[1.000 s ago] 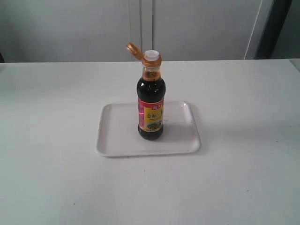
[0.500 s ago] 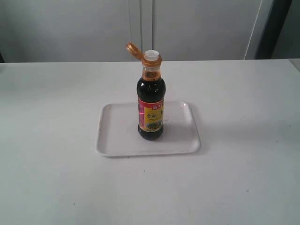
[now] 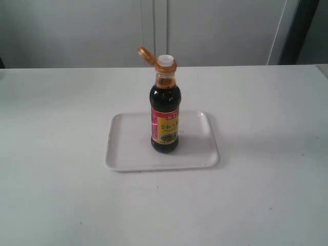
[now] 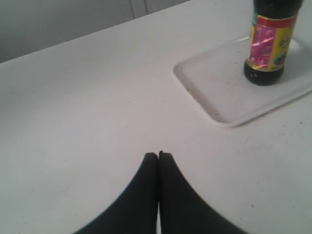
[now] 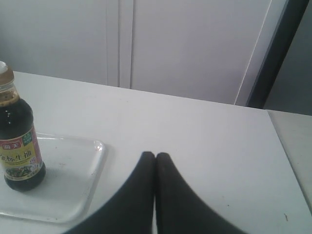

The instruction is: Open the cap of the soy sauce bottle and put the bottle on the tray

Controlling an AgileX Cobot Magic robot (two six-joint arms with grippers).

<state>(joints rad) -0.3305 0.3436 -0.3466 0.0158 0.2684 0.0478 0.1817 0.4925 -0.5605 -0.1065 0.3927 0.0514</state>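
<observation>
The soy sauce bottle (image 3: 165, 113) stands upright on the white tray (image 3: 128, 148) in the middle of the table. Its orange-gold cap (image 3: 145, 54) is flipped back to the left, and the white pour spout (image 3: 165, 59) is bare. Neither arm shows in the exterior view. In the left wrist view my left gripper (image 4: 158, 155) is shut and empty, well away from the tray (image 4: 214, 87) and bottle (image 4: 270, 44). My right gripper (image 5: 155, 156) is likewise shut on nothing, off the tray's (image 5: 73, 180) side, with the bottle (image 5: 18, 146) to its left.
A white table (image 3: 61, 113) spreads around the tray on all sides. Behind it stands a pale wall with a vertical seam (image 3: 154, 25), and a dark upright post (image 3: 302, 31) at the far right.
</observation>
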